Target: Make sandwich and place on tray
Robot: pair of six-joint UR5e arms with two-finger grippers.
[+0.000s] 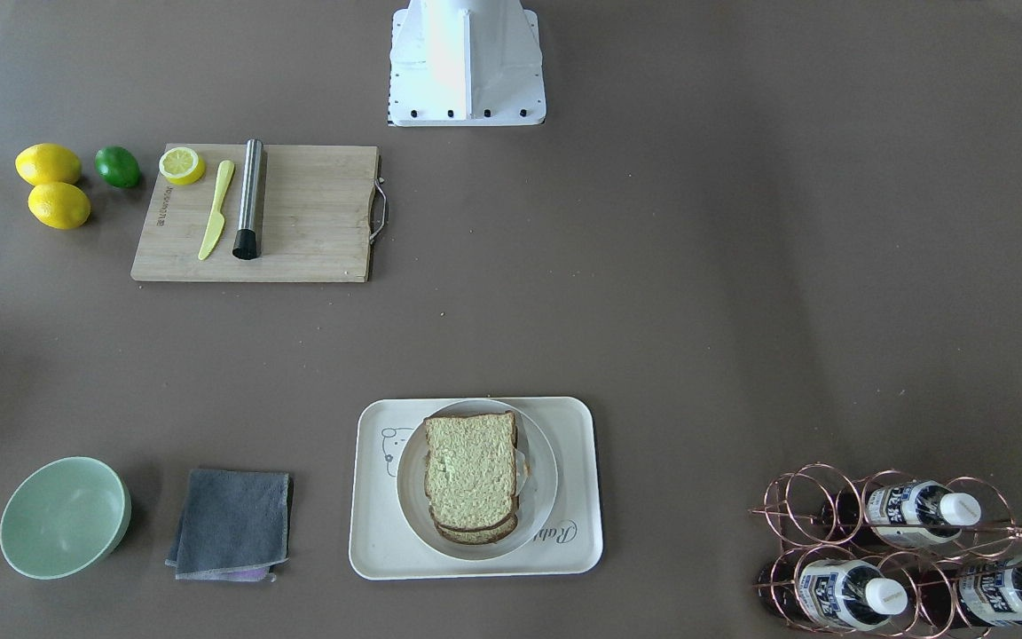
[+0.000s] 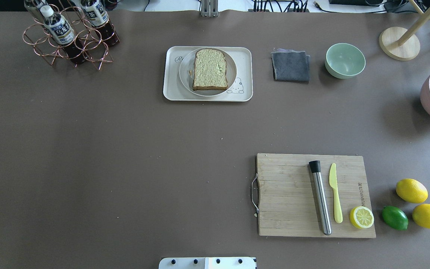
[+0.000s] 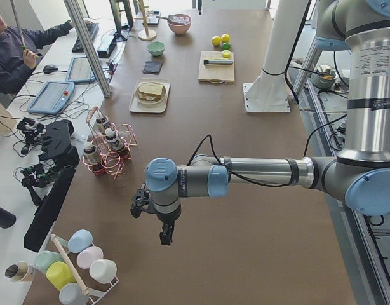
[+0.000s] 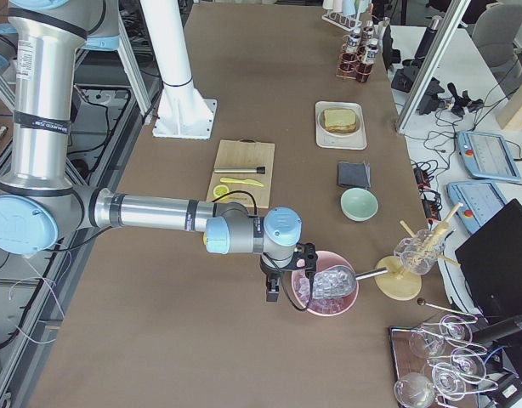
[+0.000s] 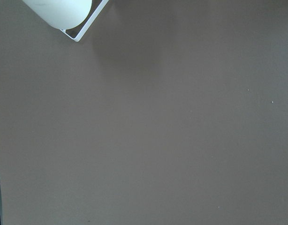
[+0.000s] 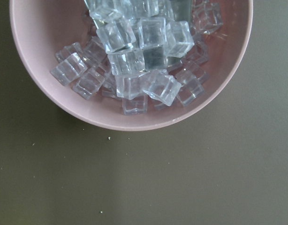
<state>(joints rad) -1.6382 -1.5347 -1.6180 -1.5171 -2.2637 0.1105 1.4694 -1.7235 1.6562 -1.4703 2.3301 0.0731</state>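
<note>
The sandwich (image 1: 471, 475) is stacked: two speckled bread slices, with a white edge of egg showing between them. It lies on a small round white plate (image 1: 539, 501), which sits on the cream tray (image 1: 371, 532). The sandwich (image 2: 210, 69) and tray (image 2: 170, 80) also show in the overhead view, at the far middle. My left gripper (image 3: 154, 221) hangs over bare table far from the tray, near the bottle rack end. My right gripper (image 4: 283, 291) hangs beside a pink bowl of ice (image 4: 326, 291). I cannot tell whether either gripper is open or shut.
A wooden cutting board (image 2: 286, 194) carries a steel muddler (image 2: 320, 198), a yellow knife (image 2: 335, 192) and a lemon half (image 2: 361, 217). Two lemons (image 2: 411, 190) and a lime (image 2: 394, 218) lie beside it. A grey cloth (image 2: 290, 65), a green bowl (image 2: 345, 60) and a copper bottle rack (image 2: 69, 35) stand along the far edge.
</note>
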